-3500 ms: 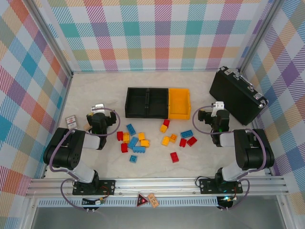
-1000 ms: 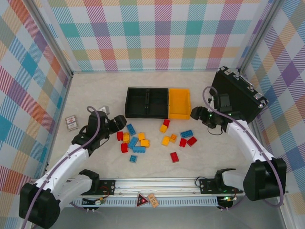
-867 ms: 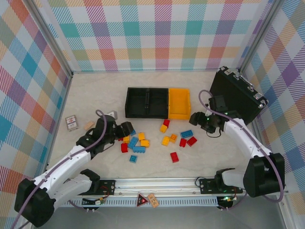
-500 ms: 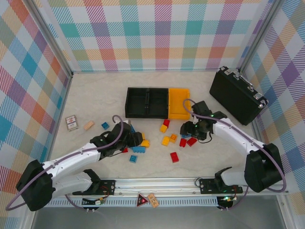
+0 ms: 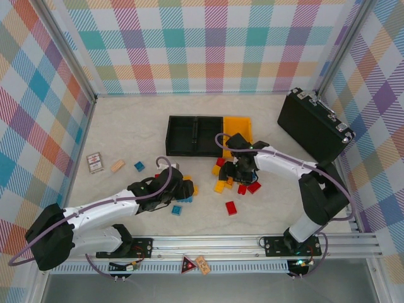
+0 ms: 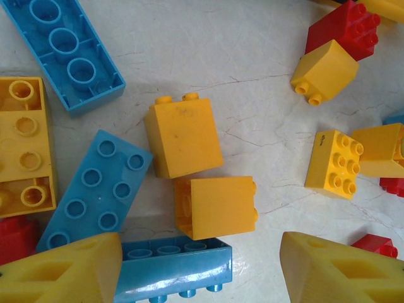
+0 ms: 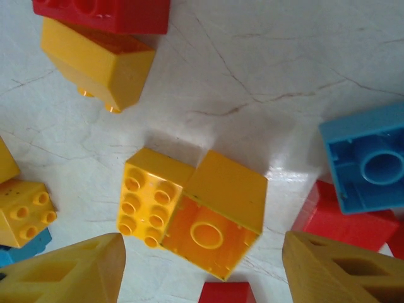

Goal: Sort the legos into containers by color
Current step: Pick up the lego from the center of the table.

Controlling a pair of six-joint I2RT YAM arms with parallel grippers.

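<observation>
On the table (image 5: pixel 120 132), before the three joined bins (image 5: pixel 196 136), legos (image 5: pixel 231 207) lie scattered. Left hand (image 6: pixel 202 271), partly open, hangs over two yellow bricks (image 6: pixel 183 140); right hand (image 7: pixel 205 271), likewise, over a yellow pair (image 7: pixel 221 214).

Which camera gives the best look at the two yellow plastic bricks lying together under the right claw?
Right wrist: the two touching yellow plastic bricks appear large, studs and hollow underside clear, by the open right gripper. Top external shows them as small yellow spots.
</observation>
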